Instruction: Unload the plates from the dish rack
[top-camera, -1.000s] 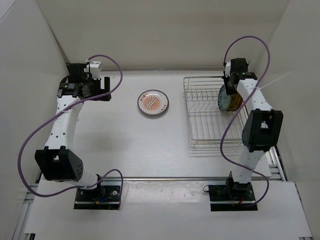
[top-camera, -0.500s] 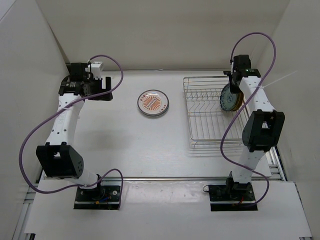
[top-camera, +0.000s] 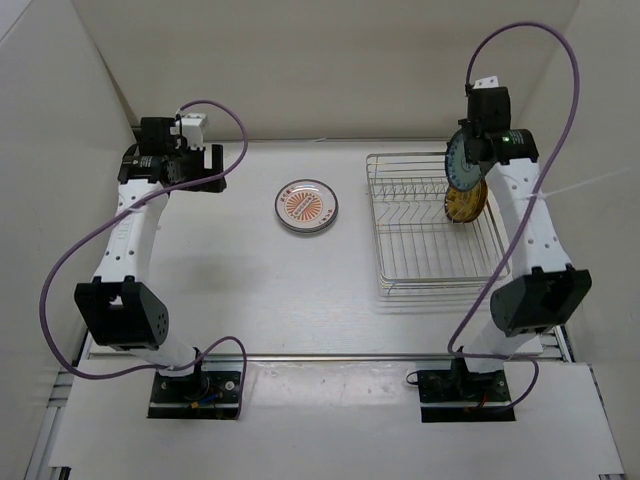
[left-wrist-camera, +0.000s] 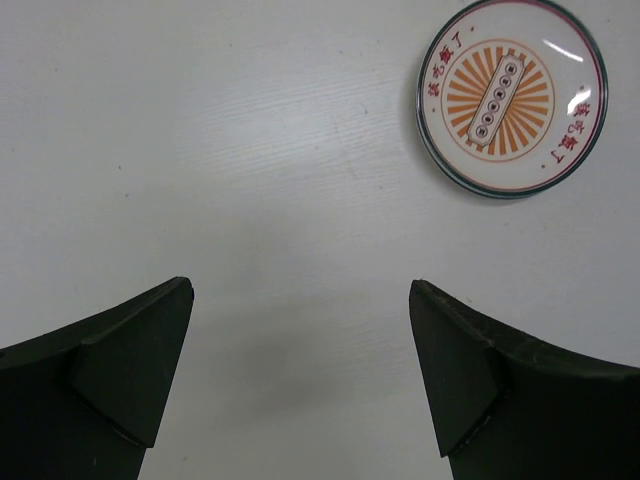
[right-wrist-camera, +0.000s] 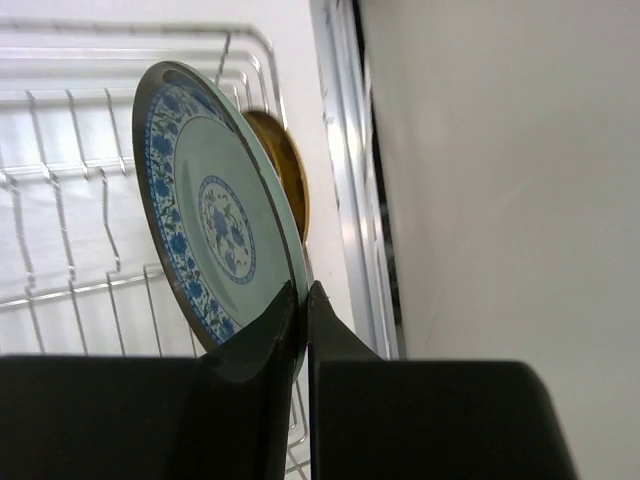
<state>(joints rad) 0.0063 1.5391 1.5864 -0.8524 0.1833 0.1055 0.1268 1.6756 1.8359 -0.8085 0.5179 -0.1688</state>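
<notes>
My right gripper (top-camera: 478, 142) (right-wrist-camera: 304, 290) is shut on the rim of a teal plate (top-camera: 461, 163) (right-wrist-camera: 215, 215) with blue flower rings and holds it on edge above the chrome wire dish rack (top-camera: 400, 272) (right-wrist-camera: 60, 190). A golden-yellow plate (top-camera: 467, 202) (right-wrist-camera: 287, 175) stands on edge in the rack's far right slots, just behind the teal one. An orange-centred white plate (top-camera: 306, 205) (left-wrist-camera: 511, 96) lies flat on the table left of the rack. My left gripper (top-camera: 212, 172) (left-wrist-camera: 300, 370) is open and empty above bare table, left of that plate.
The white side wall (right-wrist-camera: 500, 180) is close to the right of the rack. The back wall (top-camera: 320, 80) runs behind both arms. Purple cables loop over each arm.
My right gripper has lifted the teal plate up out of the rack slots, away from the golden-yellow plate. My left arm shifted only slightly.
</notes>
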